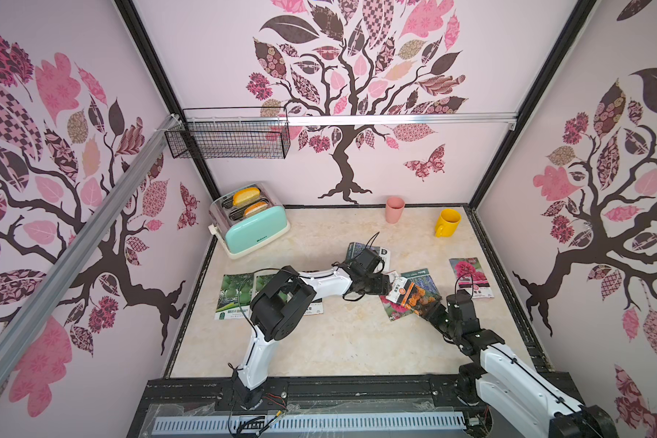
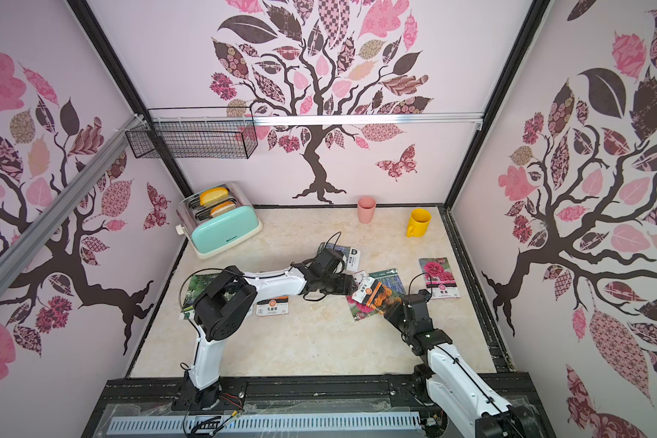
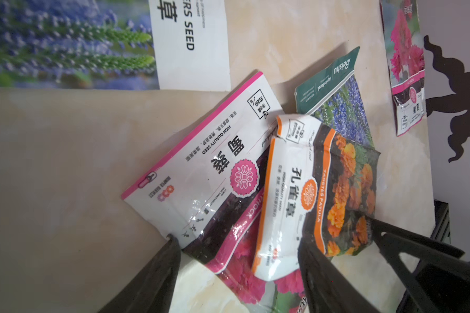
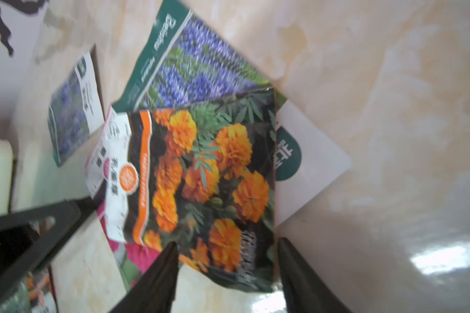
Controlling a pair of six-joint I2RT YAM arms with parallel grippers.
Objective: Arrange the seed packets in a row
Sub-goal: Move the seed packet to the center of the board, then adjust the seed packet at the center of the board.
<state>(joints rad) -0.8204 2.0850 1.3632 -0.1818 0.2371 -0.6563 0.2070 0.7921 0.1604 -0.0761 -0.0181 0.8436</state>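
Right of the counter's [image 1: 319, 341] middle, the marigold packet [image 1: 414, 297] tops other seed packets [image 1: 391, 309], its long axis running from the wide left pincer [image 3: 236, 241] at its label end to the half-spread right pincer [image 4: 225, 242] straddling its flower end.

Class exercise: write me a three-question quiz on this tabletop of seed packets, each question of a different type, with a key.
1. True or false: the marigold packet touches no other packet.
2. Which holds the bread slices? A toaster; B wire basket; C drawer.
3. Fill in: the mug near the pink cup is ___.
Key: 1 false, it overlaps the magenta packet and a lavender packet; 2 A; 3 yellow.
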